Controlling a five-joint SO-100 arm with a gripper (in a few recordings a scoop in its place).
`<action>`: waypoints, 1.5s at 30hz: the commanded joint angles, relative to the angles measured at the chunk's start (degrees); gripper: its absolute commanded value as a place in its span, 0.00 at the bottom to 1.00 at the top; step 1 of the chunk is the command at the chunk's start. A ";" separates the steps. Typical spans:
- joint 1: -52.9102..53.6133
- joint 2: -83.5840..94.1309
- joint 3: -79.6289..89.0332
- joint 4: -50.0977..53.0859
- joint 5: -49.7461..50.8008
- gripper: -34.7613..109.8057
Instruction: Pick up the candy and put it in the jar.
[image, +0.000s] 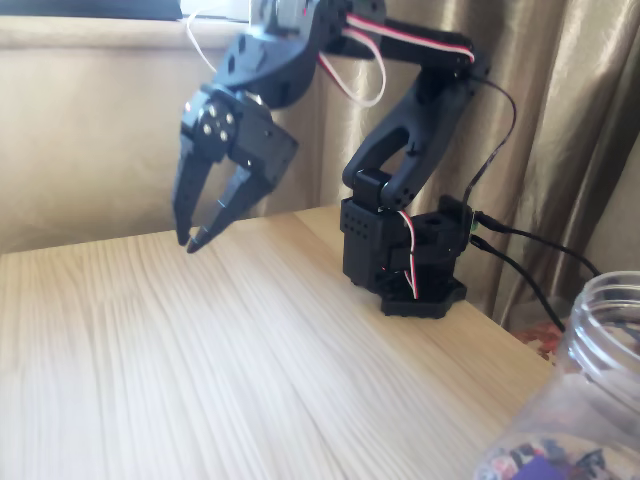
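My black gripper (189, 241) hangs well above the wooden table (200, 360), left of my base, pointing down. Its two fingertips (196, 241) nearly meet and nothing shows between them. The clear plastic jar (602, 335) stands at the bottom right corner, close to the camera, with its wide mouth open and its ridged neck visible. Purple and other colourful wrappers (540, 466) lie at its bottom, seen through the wall. I cannot tell whether the candy is among them.
The arm's black base (405, 260) is clamped at the table's far right edge, with black cables trailing right toward the jar. A beige curtain hangs behind. Light wood tabletop stretches between gripper and jar.
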 joint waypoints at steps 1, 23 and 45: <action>3.08 8.96 7.82 -3.43 0.00 0.24; 4.04 53.88 48.52 -1.23 -3.87 0.24; 4.57 53.88 48.69 -1.49 -3.96 0.27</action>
